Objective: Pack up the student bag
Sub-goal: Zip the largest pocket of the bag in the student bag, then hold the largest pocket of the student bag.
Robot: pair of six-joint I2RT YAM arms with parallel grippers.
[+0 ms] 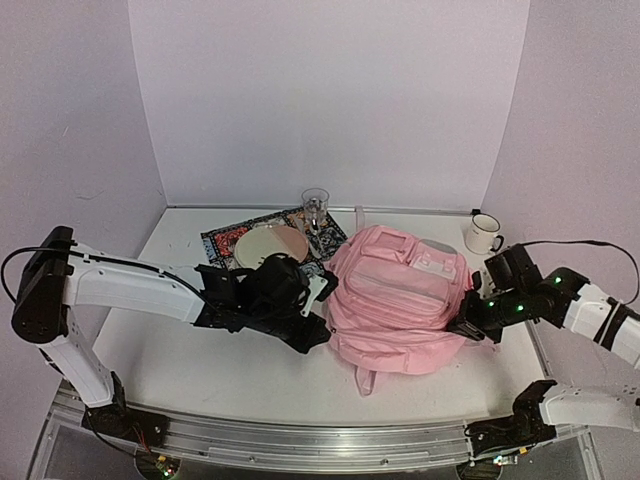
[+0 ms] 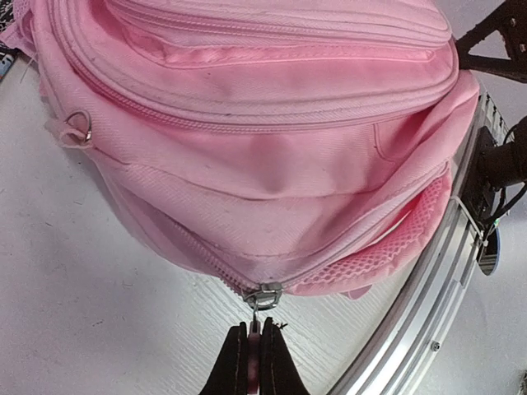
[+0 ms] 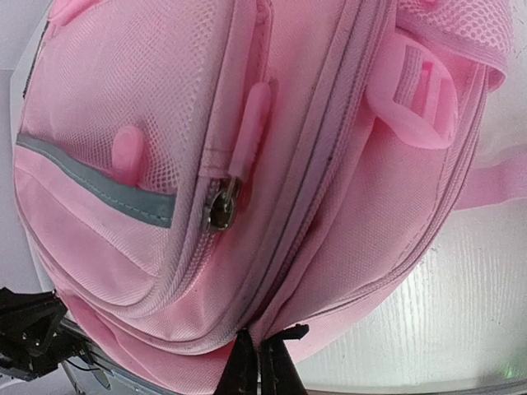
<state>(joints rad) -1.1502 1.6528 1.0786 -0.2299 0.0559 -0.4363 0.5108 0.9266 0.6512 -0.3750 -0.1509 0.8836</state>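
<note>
The pink student bag (image 1: pixel 400 295) lies flat in the middle of the table, front pockets up. My left gripper (image 1: pixel 318 335) is at its left edge; in the left wrist view (image 2: pixel 254 350) it is shut on the pink pull tab (image 2: pixel 255 369) of the main zipper, just below the metal slider (image 2: pixel 265 295). My right gripper (image 1: pixel 467 328) is at the bag's right edge; in the right wrist view (image 3: pixel 258 362) it is shut on a fold of the bag's fabric (image 3: pixel 272 325) beside the zip seam. The bag fills both wrist views (image 2: pixel 263 123) (image 3: pixel 247 164).
A patterned mat (image 1: pixel 225 240) with a plate (image 1: pixel 272 245) lies behind the left arm, a clear glass (image 1: pixel 315 208) at its far edge. A white mug (image 1: pixel 483 234) stands at the back right. The metal table rail (image 1: pixel 300 440) runs along the near edge.
</note>
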